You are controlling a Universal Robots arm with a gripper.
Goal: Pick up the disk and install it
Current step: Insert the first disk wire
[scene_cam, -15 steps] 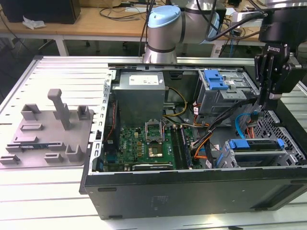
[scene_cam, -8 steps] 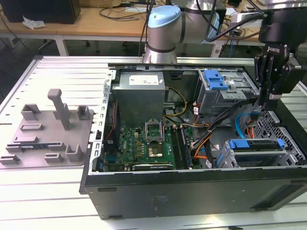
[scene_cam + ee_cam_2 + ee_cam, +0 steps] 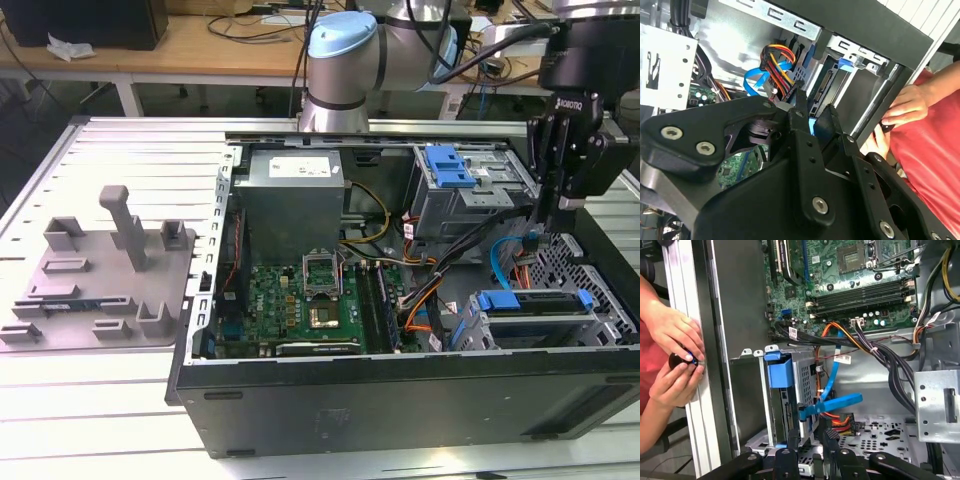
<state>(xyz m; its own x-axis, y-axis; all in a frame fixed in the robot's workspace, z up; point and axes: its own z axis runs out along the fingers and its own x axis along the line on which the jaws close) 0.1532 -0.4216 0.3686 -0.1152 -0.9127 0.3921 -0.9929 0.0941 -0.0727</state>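
The disk (image 3: pixel 538 303), silver with blue side rails, lies slotted in the drive cage at the case's near corner on the exterior view's right. Its connector end shows inside the cage in both wrist views (image 3: pixel 785 411) (image 3: pixel 826 85). My gripper (image 3: pixel 543 222) hangs just above and behind that cage, clear of the disk. Its black fingers (image 3: pixel 791 442) stand a little apart with nothing gripped; a blue data cable (image 3: pixel 832 402) shows behind the gap. In the second wrist view the gripper (image 3: pixel 814 112) points at the cage's open end.
The open computer case (image 3: pixel 400 400) holds a motherboard (image 3: pixel 310 300), a big grey metal box (image 3: pixel 290 190), an upper cage with a blue latch (image 3: pixel 450 170) and loose cables (image 3: pixel 440 290). A person's hands (image 3: pixel 675 355) hold a small dark object at the table's edge. A grey fixture plate (image 3: pixel 100 270) lies outside.
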